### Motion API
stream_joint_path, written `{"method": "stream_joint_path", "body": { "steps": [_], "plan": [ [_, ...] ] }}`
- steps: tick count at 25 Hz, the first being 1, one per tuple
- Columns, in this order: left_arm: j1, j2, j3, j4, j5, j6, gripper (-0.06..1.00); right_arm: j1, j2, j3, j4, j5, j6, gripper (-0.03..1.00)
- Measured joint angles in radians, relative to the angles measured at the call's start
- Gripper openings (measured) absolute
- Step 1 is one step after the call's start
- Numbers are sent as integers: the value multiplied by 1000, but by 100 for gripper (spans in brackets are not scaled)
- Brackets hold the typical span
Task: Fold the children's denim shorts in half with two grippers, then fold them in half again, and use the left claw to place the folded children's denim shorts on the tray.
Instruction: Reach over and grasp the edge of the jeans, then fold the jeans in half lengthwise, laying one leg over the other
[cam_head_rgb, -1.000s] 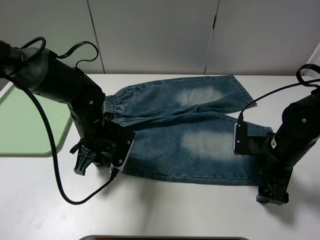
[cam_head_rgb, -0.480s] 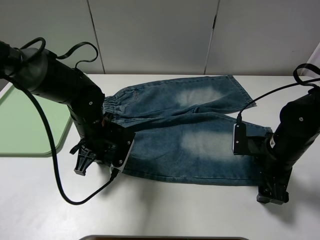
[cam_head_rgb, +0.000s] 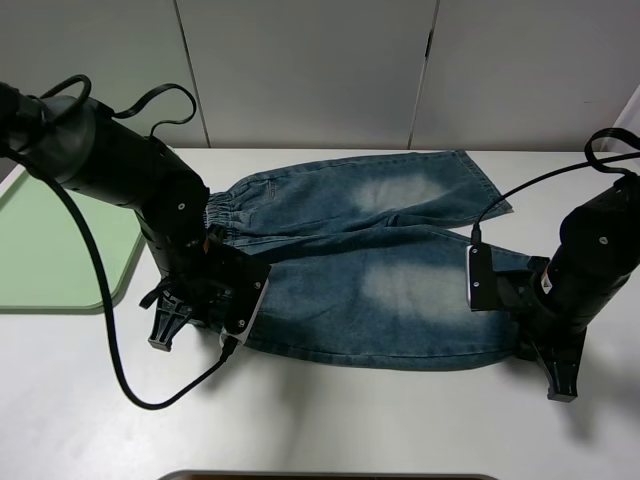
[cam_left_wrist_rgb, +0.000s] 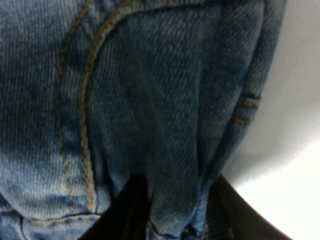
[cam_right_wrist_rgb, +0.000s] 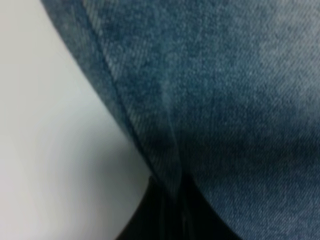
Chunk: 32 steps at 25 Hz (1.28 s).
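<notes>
First fold: left gripper (cam_left_wrist_rgb: 172, 212) and right gripper (cam_right_wrist_rgb: 175, 210) each seem clenched on the near edge of the denim shorts (cam_head_rgb: 380, 270); next, lift both together toward the far edge.

We see the children's denim shorts (cam_head_rgb: 380, 260) spread open on the white table, not yet folded. The gathered waistband points to 9 o'clock and the two legs run toward 3 o'clock, one leg on the 12 o'clock side and one on the 6 o'clock side. The cloth is mid blue, with a pale faded patch on each leg and orange-yellow seams. The tray (cam_head_rgb: 40, 255) is pale green with a rounded corner; it lies at 9 o'clock, apart from the shorts.
</notes>
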Motion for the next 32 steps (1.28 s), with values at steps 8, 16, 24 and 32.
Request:
{"method": "stream_joint_path", "body": {
  "steps": [8, 16, 24, 32],
  "plan": [
    [0, 0, 0, -2, -11, 0, 16, 0, 0, 0, -1, 0, 1, -3],
    [0, -1, 0, -1, -20, 0, 9, 0, -38, 14, 0, -25, 1, -3],
    [0, -19, 2, -6, -24, 0, 9, 0, -74, 29, 16, -19, 1, -3],
    [0, -87, 3, -49, -12, -34, 9, 0, -163, 31, 22, 51, 4, -3]
  ]
}}
